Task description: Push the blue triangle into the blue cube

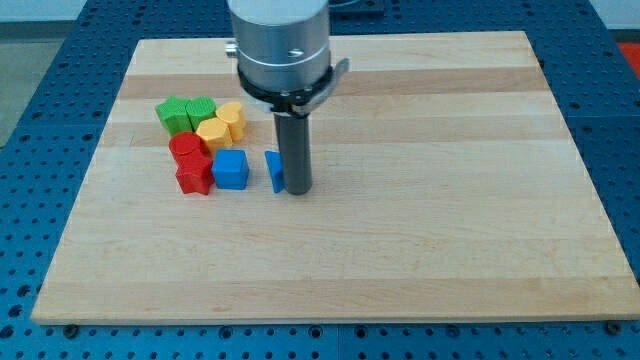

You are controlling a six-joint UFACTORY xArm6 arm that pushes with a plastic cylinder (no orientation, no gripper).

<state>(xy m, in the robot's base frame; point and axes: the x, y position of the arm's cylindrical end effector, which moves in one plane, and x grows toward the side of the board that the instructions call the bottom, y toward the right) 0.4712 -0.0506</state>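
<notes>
The blue triangle (pixel 273 170) lies on the wooden board (pixel 420 220), left of centre, partly hidden by my rod. My tip (pixel 298 189) stands right against the triangle's right side. The blue cube (pixel 230 169) sits a short gap to the triangle's left, touching the red blocks.
A cluster sits left of the blue cube: two red blocks (pixel 191 163), two yellow blocks (pixel 222 124) above them, and two green blocks (pixel 186 113) at the top left. The arm's grey housing (pixel 281 45) hangs over the board's top centre.
</notes>
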